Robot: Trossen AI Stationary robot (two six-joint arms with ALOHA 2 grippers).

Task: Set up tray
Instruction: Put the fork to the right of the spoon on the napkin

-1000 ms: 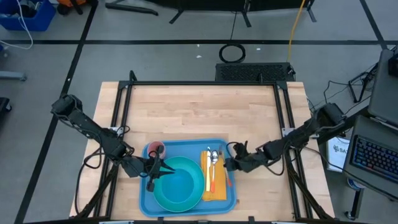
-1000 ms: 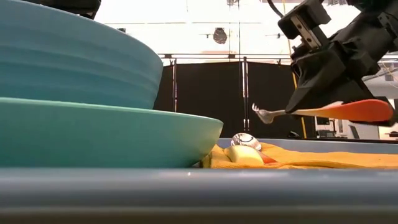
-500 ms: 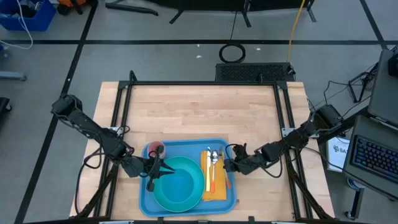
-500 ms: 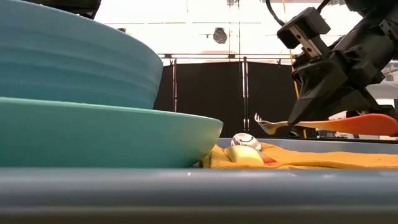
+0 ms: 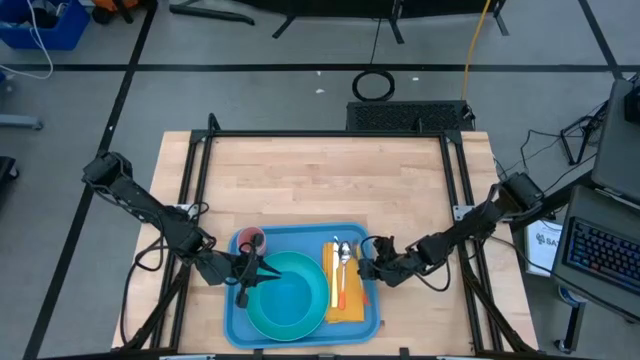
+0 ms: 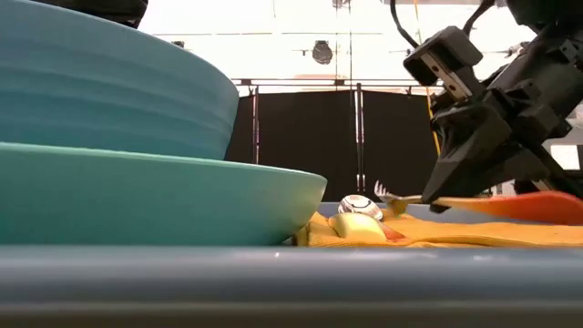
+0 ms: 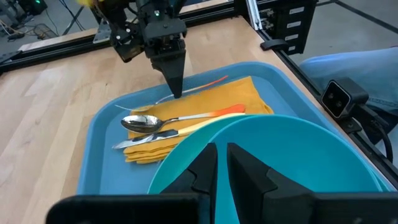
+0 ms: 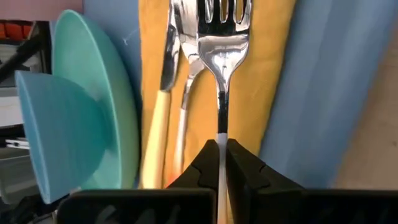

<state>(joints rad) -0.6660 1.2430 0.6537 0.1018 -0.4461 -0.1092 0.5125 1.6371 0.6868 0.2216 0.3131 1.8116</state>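
The blue tray [image 5: 300,229] lies at the table's near edge. It carries a cyan plate [image 5: 290,295], a yellow napkin [image 5: 352,305] with a spoon [image 7: 143,122] and a yellow-handled knife [image 7: 186,128] on it, and a pink cup [image 5: 250,238]. My left gripper [image 5: 243,277] is shut on a blue bowl [image 6: 109,91] above the plate. My right gripper [image 5: 366,268] is shut on an orange-handled fork [image 8: 222,37] low over the napkin's right side. My left gripper pinches the bowl's rim [image 7: 221,138], one finger inside and one outside, coming from the table's left. The bowl sits tilted over the plate; whether it touches the plate I cannot tell. My right gripper pinches the fork's handle [image 8: 221,138] just behind its metal neck, with the fingers lying along the fork. It comes slanting down from the table's right. The orange handle end [image 6: 537,206] sticks out behind the fingers and the tines [image 6: 383,192] dip close to the napkin.
A black frame [image 5: 330,133] runs round the wooden tabletop [image 5: 320,180], which lies bare beyond the tray. A keyboard [image 5: 600,255] and papers sit off the table's right side.
My right gripper has sunk toward the tray and eased a little toward the near edge. The fork has come down with it, and its tine end has dropped from well above the napkin to just over it. My left gripper and the bowl have kept still.
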